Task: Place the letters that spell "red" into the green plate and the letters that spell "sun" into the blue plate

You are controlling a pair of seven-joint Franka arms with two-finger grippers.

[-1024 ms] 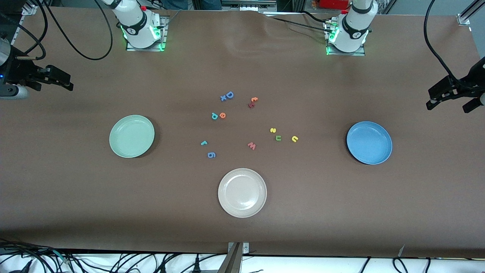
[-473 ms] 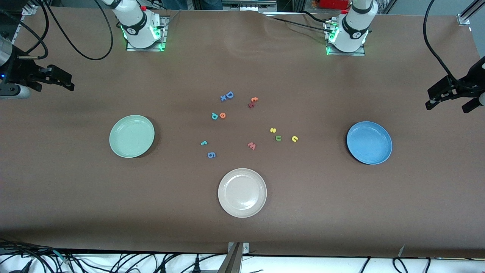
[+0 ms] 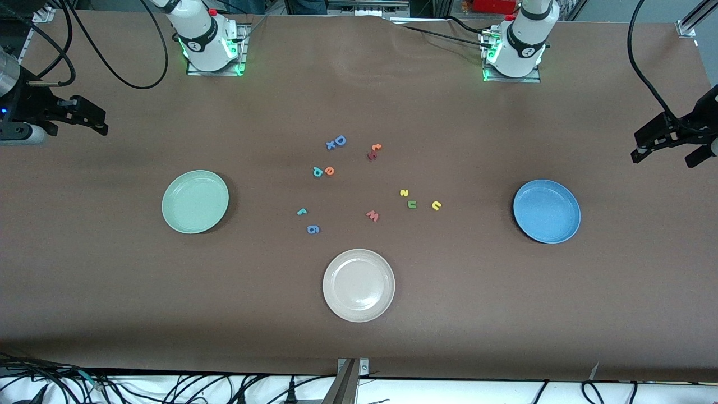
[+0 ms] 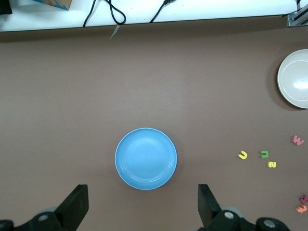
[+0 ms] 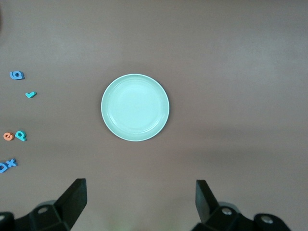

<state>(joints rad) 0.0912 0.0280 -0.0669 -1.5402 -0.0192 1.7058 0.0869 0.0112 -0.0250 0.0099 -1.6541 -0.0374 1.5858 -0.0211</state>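
Note:
The green plate (image 3: 195, 202) lies toward the right arm's end, the blue plate (image 3: 547, 211) toward the left arm's end. Between them lie the teal r (image 3: 302, 211), orange e (image 3: 330, 170), teal d (image 3: 317, 171), yellow s (image 3: 404, 193), dark green arch letter (image 3: 412, 204) and yellow arch letter (image 3: 436, 205). My right gripper (image 3: 104, 124) hangs open and empty at its table end, looking down on the green plate (image 5: 135, 107). My left gripper (image 3: 662, 159) hangs open and empty at its end, over bare table beside the blue plate (image 4: 146, 158).
A cream-white plate (image 3: 358, 285) sits nearer the front camera than the letters. A red w (image 3: 372, 215), blue g (image 3: 313, 229), blue D (image 3: 340, 140) with a small x, and an orange and a red letter (image 3: 374, 151) lie among the task letters.
The right gripper has shifted very slightly at its end of the table. Plates and letters lie as before.

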